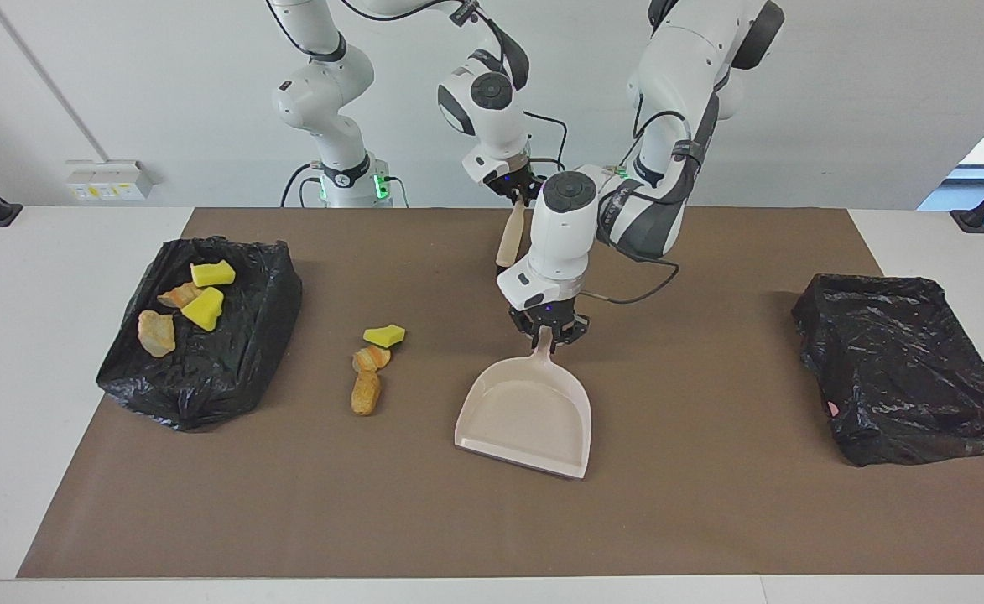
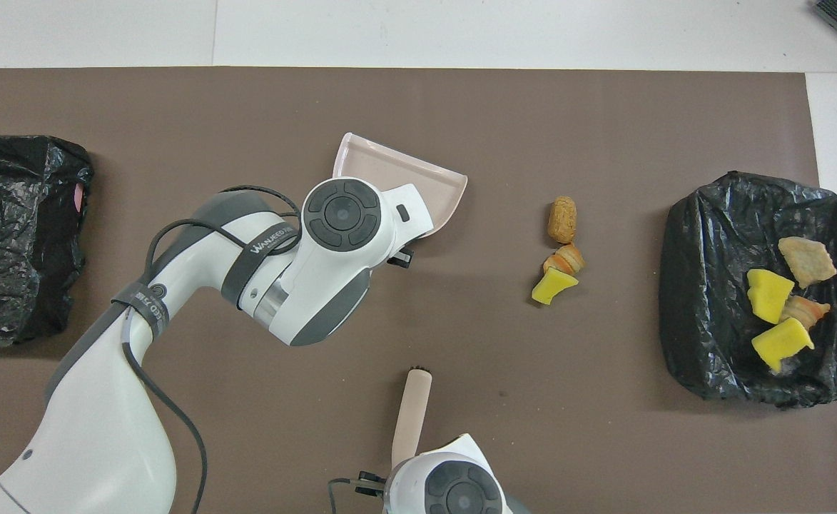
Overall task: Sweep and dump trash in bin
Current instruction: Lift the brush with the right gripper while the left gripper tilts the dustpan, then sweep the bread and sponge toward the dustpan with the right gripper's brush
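Wall (image 1: 122, 84): plain pale, at the robots' end of the room; a white socket strip (image 1: 108, 179) sits low on it, at about 10 o'clock in the facing view.
Table (image 1: 55, 377): white top, its middle covered by a brown mat (image 1: 710, 503) that reaches almost to each end.
Filled bin (image 1: 198, 335): a tray lined with black plastic at the right arm's end of the table, at 9 o'clock in the facing view; four pieces of trash (image 1: 203, 309) lie in it, two yellow and two golden-brown.
Loose trash (image 1: 372, 367): three pieces in a short row on the mat between the filled bin and the dustpan, a yellow chunk nearest the robots, then two brown lumps, each touching or just beside the next.
Dustpan (image 1: 525, 415): beige, near the mat's centre, open mouth turned away from the robots, tilted slightly askew.
Left gripper (image 1: 548, 333): jaws pinched on the tip of the dustpan handle.
Brush (image 1: 509, 239): beige handle, slanting, at 12 o'clock from the dustpan in the facing view.
Right gripper (image 1: 518, 190): jaws pressed together on the brush's top end.
Second bin (image 1: 903, 369): black-lined, at the left arm's end of the table, at 3 o'clock.
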Controlling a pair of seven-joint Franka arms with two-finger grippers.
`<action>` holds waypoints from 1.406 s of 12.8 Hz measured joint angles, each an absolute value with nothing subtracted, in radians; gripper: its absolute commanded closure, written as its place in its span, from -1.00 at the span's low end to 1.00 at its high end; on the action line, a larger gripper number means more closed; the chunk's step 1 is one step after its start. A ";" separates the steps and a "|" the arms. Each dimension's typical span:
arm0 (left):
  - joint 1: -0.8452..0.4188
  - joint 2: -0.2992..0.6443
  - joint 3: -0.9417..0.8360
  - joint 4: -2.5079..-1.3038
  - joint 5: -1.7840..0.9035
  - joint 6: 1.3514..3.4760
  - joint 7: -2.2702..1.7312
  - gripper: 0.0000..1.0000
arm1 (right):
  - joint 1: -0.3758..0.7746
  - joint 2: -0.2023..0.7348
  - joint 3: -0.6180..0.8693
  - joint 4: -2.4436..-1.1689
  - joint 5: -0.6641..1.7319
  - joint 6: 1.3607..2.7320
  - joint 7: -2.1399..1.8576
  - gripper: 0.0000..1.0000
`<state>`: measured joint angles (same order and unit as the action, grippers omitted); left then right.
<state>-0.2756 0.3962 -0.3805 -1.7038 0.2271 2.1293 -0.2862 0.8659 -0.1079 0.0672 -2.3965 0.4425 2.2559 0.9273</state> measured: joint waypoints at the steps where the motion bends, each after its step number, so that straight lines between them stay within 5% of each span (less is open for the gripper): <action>1: -0.268 0.384 -0.379 -1.703 0.228 2.100 -0.206 0.78 | 0.837 -0.118 0.066 -2.387 0.440 2.221 0.909 1.00; 5: -0.242 0.353 -0.377 -1.703 0.228 1.992 0.129 1.00 | 0.721 -0.177 0.060 -2.375 0.409 2.062 0.825 1.00; 10: -0.241 0.352 -0.374 -1.703 0.229 1.975 0.438 1.00 | 0.576 -0.249 0.057 -2.373 0.282 1.885 0.761 1.00; 15: -0.241 0.323 -0.378 -1.752 0.251 1.947 0.667 1.00 | 0.437 -0.250 0.058 -2.381 0.054 1.847 0.666 1.00; 18: -0.243 0.274 -0.384 -1.834 0.268 1.946 0.709 0.70 | 0.335 -0.244 0.058 -2.387 -0.060 1.846 0.533 1.00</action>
<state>-0.2432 0.2738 -0.3835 -1.8338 0.2682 1.9462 0.7093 0.3348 -0.2437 0.0578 -2.3868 -0.0600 1.8465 0.5325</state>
